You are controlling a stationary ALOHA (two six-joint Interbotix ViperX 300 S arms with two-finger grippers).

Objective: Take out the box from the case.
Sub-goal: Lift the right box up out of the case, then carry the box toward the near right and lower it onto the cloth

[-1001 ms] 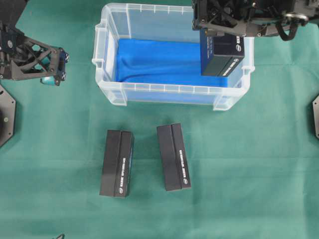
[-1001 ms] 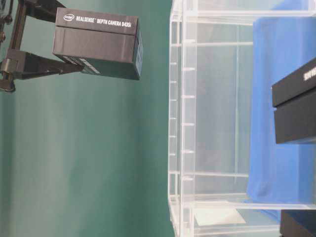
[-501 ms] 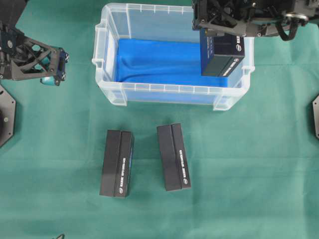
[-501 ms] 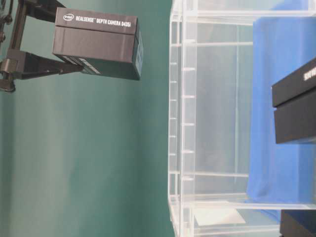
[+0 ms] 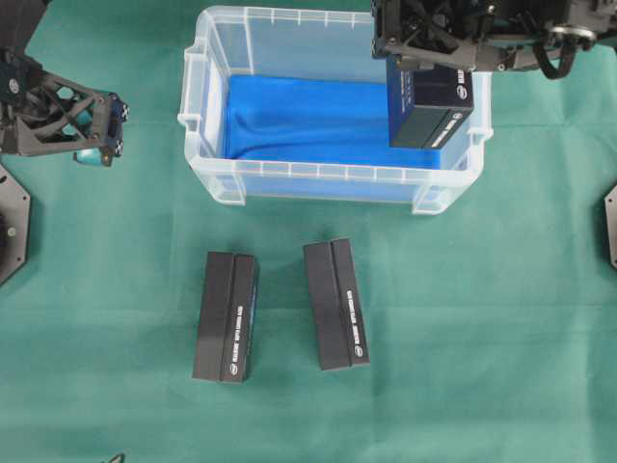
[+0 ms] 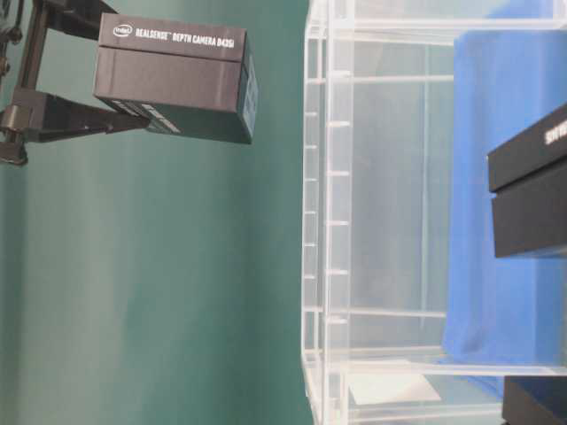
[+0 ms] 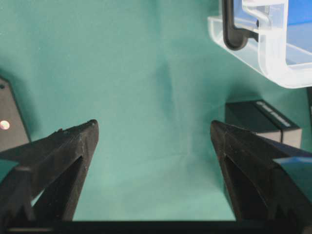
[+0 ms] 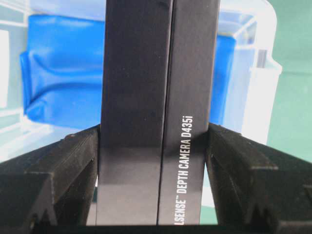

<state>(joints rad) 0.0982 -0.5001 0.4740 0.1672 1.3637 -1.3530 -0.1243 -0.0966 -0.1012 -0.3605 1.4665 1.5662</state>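
One box (image 5: 429, 106) hangs clamped in the right gripper (image 8: 155, 170) above the case (image 5: 207, 121) — a careless swing could clip the rim, while the left gripper (image 7: 153, 131) gapes empty.

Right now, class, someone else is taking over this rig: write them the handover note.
Right gripper: shut on the box, held in the air above the case's right end; the table-level view shows it clear of the rim.
Left gripper: open, holding nothing, parked over the cloth left of the case.
Case: only the blue lining can be seen inside.
Two more boxes lie on the cloth in front of the case.
Done: box gripped and lifted.
Left: lower it straight down into the case, set it down on the blue lining, release.
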